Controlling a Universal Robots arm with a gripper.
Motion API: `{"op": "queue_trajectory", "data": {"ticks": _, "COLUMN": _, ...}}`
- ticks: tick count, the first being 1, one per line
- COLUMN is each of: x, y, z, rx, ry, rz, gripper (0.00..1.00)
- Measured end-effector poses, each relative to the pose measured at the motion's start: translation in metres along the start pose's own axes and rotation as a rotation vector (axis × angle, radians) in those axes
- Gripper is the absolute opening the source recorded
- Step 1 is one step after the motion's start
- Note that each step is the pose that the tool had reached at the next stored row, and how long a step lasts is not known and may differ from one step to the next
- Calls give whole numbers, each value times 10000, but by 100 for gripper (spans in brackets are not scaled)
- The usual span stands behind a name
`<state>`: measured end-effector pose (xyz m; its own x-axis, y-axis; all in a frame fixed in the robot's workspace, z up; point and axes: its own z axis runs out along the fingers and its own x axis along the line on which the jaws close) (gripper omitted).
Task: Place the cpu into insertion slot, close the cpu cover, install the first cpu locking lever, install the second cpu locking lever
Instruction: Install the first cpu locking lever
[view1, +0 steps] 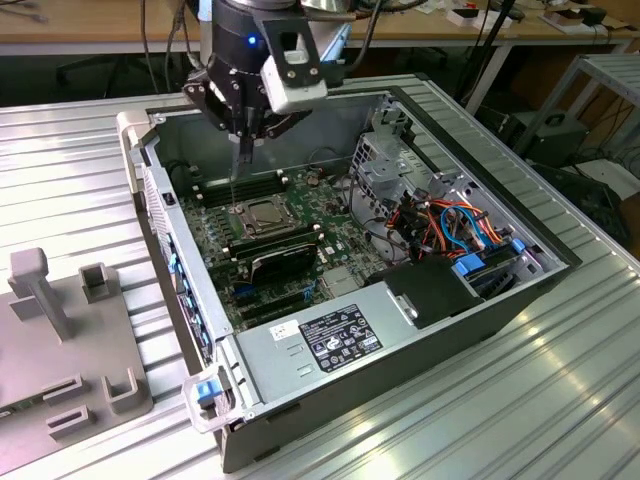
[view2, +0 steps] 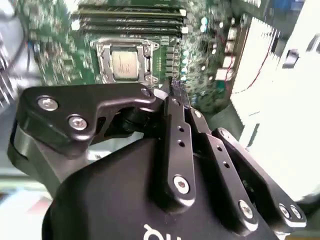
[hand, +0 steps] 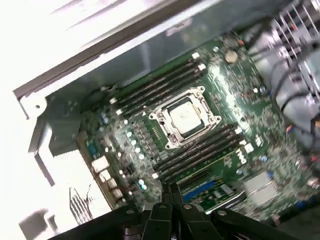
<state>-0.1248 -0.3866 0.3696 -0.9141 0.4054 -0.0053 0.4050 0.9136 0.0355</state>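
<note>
The cpu lies flat in the insertion slot on the green board, its silvery top showing. The cpu cover lies down around it as a silver frame. My gripper hangs above the board just to the exterior view's left of the socket, clear of it. Its black fingers meet tip to tip in both wrist views, with nothing between them. A thin wire-like lever stands up beside the socket under the fingertips.
The open computer case walls the board in. Long black memory slots flank the socket and a black card lies in front. A labelled power supply, a cable bundle and a grey fixture lie around.
</note>
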Motion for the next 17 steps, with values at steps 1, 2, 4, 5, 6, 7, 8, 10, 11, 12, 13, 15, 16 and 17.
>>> {"op": "queue_trajectory", "data": {"ticks": 1, "x": -15, "y": -19, "z": -47, "rx": -29, "ry": -5, "rz": -680, "gripper": 11}}
{"op": "queue_trajectory", "data": {"ticks": 2, "x": -31, "y": -40, "z": -98, "rx": -60, "ry": -12, "rz": -1407, "gripper": 11}}
{"op": "queue_trajectory", "data": {"ticks": 4, "x": -46, "y": -58, "z": -145, "rx": -88, "ry": -19, "rz": -2084, "gripper": 11}}
{"op": "queue_trajectory", "data": {"ticks": 5, "x": -54, "y": -67, "z": -170, "rx": -103, "ry": -24, "rz": -2437, "gripper": 11}}
{"op": "queue_trajectory", "data": {"ticks": 6, "x": -60, "y": -73, "z": -187, "rx": -114, "ry": -28, "rz": -2686, "gripper": 11}}
{"op": "queue_trajectory", "data": {"ticks": 7, "x": -65, "y": -77, "z": -200, "rx": -121, "ry": -30, "rz": -2861, "gripper": 11}}
{"op": "queue_trajectory", "data": {"ticks": 8, "x": -70, "y": -83, "z": -216, "rx": -130, "ry": -34, "rz": -3088, "gripper": 11}}
{"op": "queue_trajectory", "data": {"ticks": 10, "x": -76, "y": -90, "z": -237, "rx": -141, "ry": -39, "rz": -3383, "gripper": 11}}
{"op": "queue_trajectory", "data": {"ticks": 11, "x": -77, "y": -91, "z": -239, "rx": -143, "ry": -40, "rz": -3414, "gripper": 11}}
{"op": "queue_trajectory", "data": {"ticks": 12, "x": -77, "y": -91, "z": -239, "rx": -144, "ry": -40, "rz": -3422, "gripper": 11}}
{"op": "queue_trajectory", "data": {"ticks": 13, "x": -78, "y": -91, "z": -238, "rx": -145, "ry": -40, "rz": -3423, "gripper": 11}}
{"op": "queue_trajectory", "data": {"ticks": 15, "x": -78, "y": -91, "z": -240, "rx": -143, "ry": -39, "rz": -3424, "gripper": 11}}
{"op": "queue_trajectory", "data": {"ticks": 16, "x": -78, "y": -91, "z": -240, "rx": -143, "ry": -40, "rz": -3424, "gripper": 11}}
{"op": "queue_trajectory", "data": {"ticks": 17, "x": -78, "y": -91, "z": -239, "rx": -144, "ry": -40, "rz": -3425, "gripper": 11}}
